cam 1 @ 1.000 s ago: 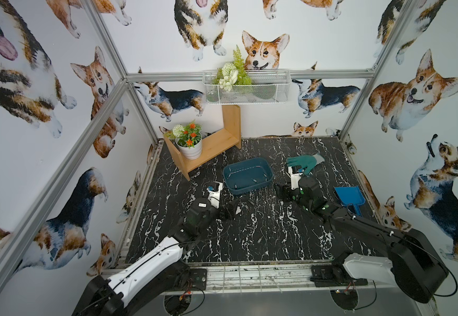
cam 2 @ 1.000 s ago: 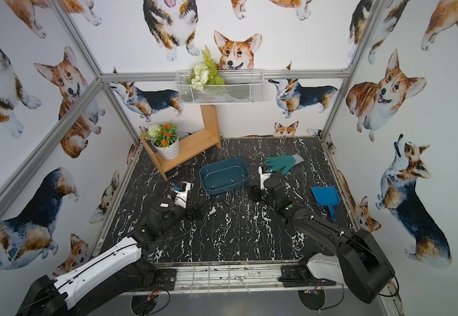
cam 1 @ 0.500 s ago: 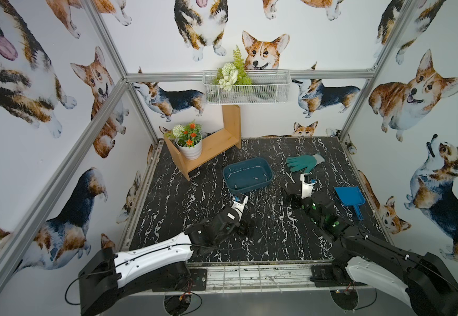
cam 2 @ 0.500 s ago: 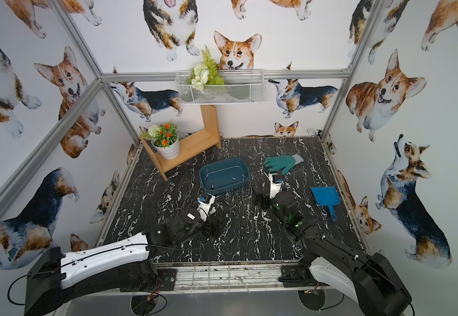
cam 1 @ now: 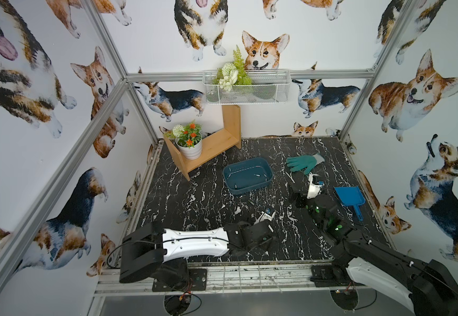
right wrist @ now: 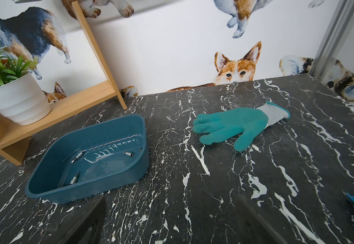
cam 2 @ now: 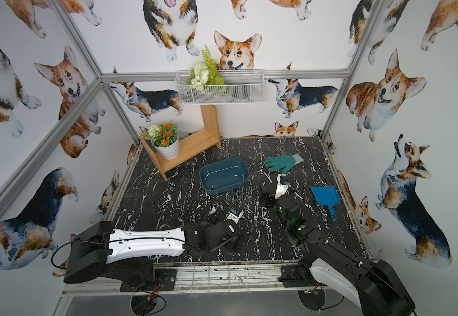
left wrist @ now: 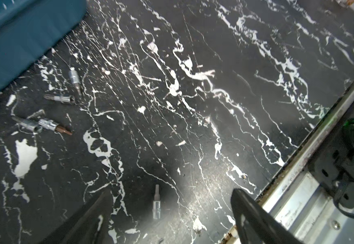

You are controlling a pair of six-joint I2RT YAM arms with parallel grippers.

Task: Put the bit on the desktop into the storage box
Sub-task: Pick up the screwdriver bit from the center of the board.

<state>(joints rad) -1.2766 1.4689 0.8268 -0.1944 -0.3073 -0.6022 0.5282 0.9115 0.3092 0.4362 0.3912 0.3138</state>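
Nearest: left hand [left wrist: 171, 191] spread wide over the black, white-veined marble-look surface [left wrist: 224, 69], gripping nothing. Between its two dark fingers [left wrist: 250, 217], touching neither: one bit [left wrist: 157, 203], short silvery metal with a thick round base and a thin tip, flat on the surface.

Farther on, near the box wall: loose bits [left wrist: 60, 98], at least four, silvery, one brown-tipped; exact count in the overlapping cluster unclear.

Next, right hand [right wrist: 169, 197], also wide and empty, blurred at the edge of its wrist view. Near it, one bright blue plastic scoop [cam 1: 349, 195].

Then one storage box [right wrist: 66, 194]: glossy teal plastic, rounded corners, slotted wall, three stored bits [right wrist: 77, 156] on its floor. One teal rubbery glove [right wrist: 231, 126] with a grey knit cuff.

Farthest: one wooden shelf [cam 1: 216, 142], one ribbed white pot [cam 1: 192, 150], one white wire mesh basket [cam 1: 263, 91].
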